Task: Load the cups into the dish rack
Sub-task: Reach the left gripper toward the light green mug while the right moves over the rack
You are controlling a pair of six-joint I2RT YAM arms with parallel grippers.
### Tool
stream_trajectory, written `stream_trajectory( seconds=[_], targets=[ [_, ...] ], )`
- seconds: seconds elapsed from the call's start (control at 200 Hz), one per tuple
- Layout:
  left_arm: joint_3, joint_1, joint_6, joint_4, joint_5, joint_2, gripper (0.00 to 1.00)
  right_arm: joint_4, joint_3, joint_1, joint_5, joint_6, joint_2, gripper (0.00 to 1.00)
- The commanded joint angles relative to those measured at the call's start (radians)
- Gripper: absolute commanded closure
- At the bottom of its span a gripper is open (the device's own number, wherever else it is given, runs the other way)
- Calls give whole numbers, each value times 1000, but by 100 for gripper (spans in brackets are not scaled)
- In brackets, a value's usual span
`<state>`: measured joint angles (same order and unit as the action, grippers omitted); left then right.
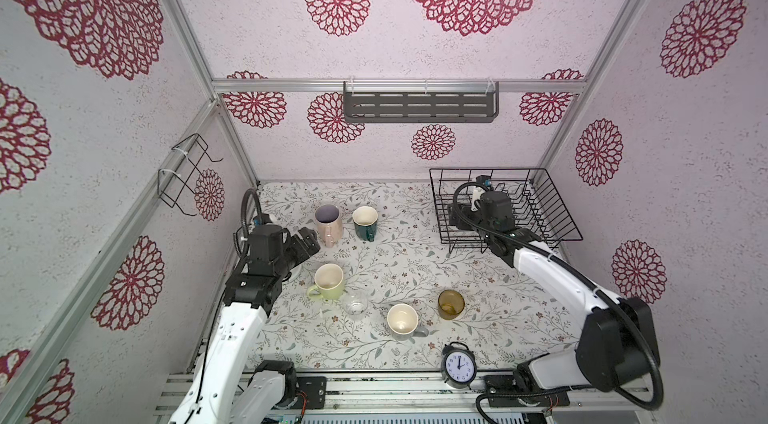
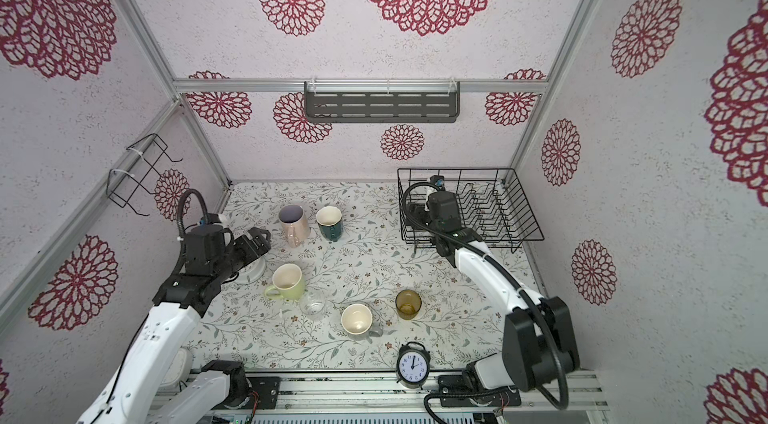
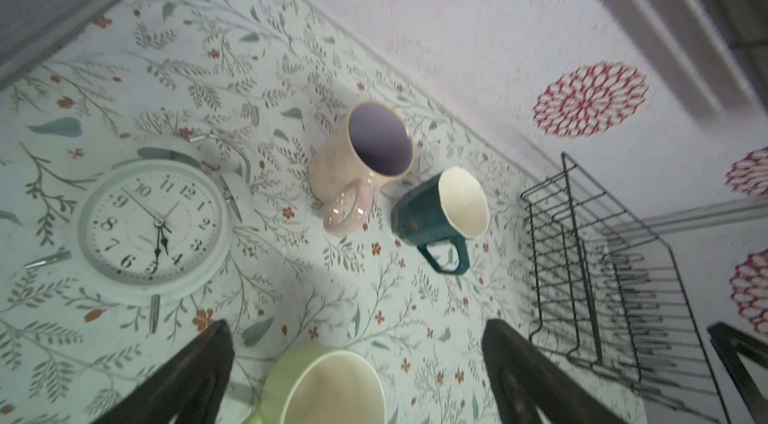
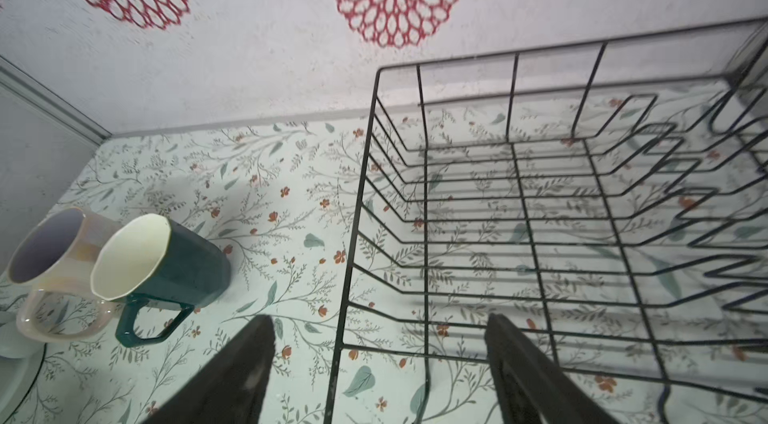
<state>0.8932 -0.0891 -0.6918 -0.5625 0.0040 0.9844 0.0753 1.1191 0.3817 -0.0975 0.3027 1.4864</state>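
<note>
Back right on the counter (image 1: 415,251) sits the dish rack (image 1: 552,210). Right claw (image 4: 380,320) spread, holding nothing, over the rack's left wall. Left claw (image 3: 358,328) spread wide, holding nothing, above the yellow-green mug (image 1: 329,281). Pale pink mug (image 1: 328,223) and dark teal mug (image 1: 365,221) just beside each other at back; small clear glass (image 1: 355,304), grey mug (image 1: 403,320), amber tumbler (image 1: 451,304) nearer the front. All upright, outside the rack.

A robotics lab's mock kitchen booth: bare aluminium frame posts (image 1: 183,27) carry flower-printed wallpaper panels (image 1: 249,6), and two white-and-black robot arms (image 1: 237,330) are bolted to a metal rail (image 1: 395,390) fronting the floral-covered table (image 1: 415,260), beside a black wire dish rack (image 1: 511,169).
</note>
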Motion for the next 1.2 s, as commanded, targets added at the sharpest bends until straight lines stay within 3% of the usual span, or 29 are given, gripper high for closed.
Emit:
stream_trajectory(
  seconds=[0.0,0.37,0.501,0.606,1.016,1.116,1.196],
  targets=[
    [79,-8,49,-251,-10,64,3,199,92,31,-29,-45,91,27],
    [132,-21,44,-559,-78,142,3,324,289,86,-16,-70,318,49],
    [108,-21,34,-562,-66,120,0,333,316,111,-40,-74,355,73],
    [89,-21,34,-555,-37,132,3,364,332,142,-33,-73,364,84],
    [83,-23,35,-485,81,206,10,375,253,370,-30,59,260,84],
    [92,-23,42,-478,86,235,12,361,230,419,-32,118,233,82],
    [100,-26,46,-488,79,254,12,349,214,445,-39,151,202,75]
  ],
)
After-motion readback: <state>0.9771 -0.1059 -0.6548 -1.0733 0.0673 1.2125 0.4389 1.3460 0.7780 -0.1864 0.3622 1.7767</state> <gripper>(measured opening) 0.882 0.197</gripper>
